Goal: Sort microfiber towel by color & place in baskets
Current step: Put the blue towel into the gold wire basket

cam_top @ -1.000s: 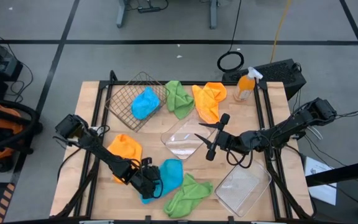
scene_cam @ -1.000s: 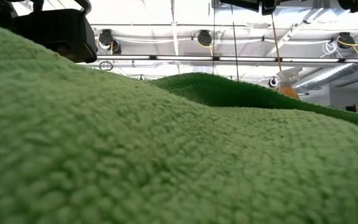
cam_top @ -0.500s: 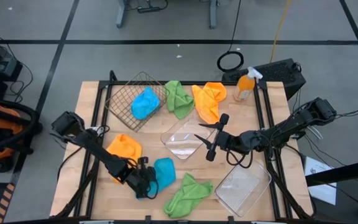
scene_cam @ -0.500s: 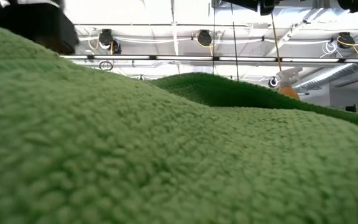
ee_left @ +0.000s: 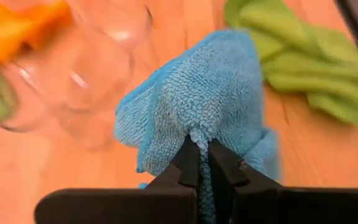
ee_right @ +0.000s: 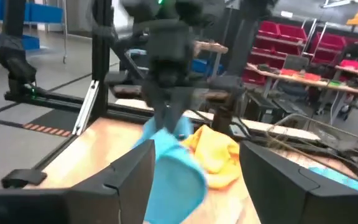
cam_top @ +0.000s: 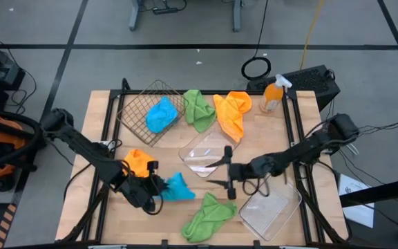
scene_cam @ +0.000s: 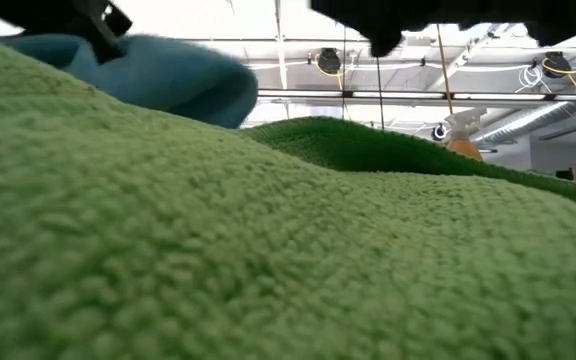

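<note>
My left gripper [cam_top: 155, 185] is shut on a blue towel [cam_top: 179, 187], which also shows in the left wrist view as the blue towel [ee_left: 197, 99] and in the low view as the blue towel [scene_cam: 173, 75]. My right gripper [cam_top: 221, 176] is open, just right of that towel and facing it. A second blue towel [cam_top: 161, 114] lies in the wire basket [cam_top: 133, 104]. An orange towel [cam_top: 140, 164] lies beside my left gripper. A green towel [cam_top: 209, 216] lies at the near edge. Another green towel [cam_top: 199, 109] and orange towel [cam_top: 231, 112] lie at the far side. My left gripper pinches a raised fold of the blue towel [ee_left: 199, 142] between its two fingers [ee_left: 188, 165]. It comes slanting down from the table's left. The towel hangs bunched from the fingers [ee_right: 174, 134], above the wood, over the near green towel's level in the low view.
Two clear trays sit on the table, one in the middle [cam_top: 206, 155] and one at the near right [cam_top: 268, 207]. An orange spray bottle [cam_top: 273, 95] stands at the far right. The near green towel [scene_cam: 288, 250] fills the low view.
My left gripper has risen, taking the blue towel with it. The towel, which lay spread by the near green towel, is now bunched and lifted. My right gripper has moved toward the near edge and left, toward the blue towel.
</note>
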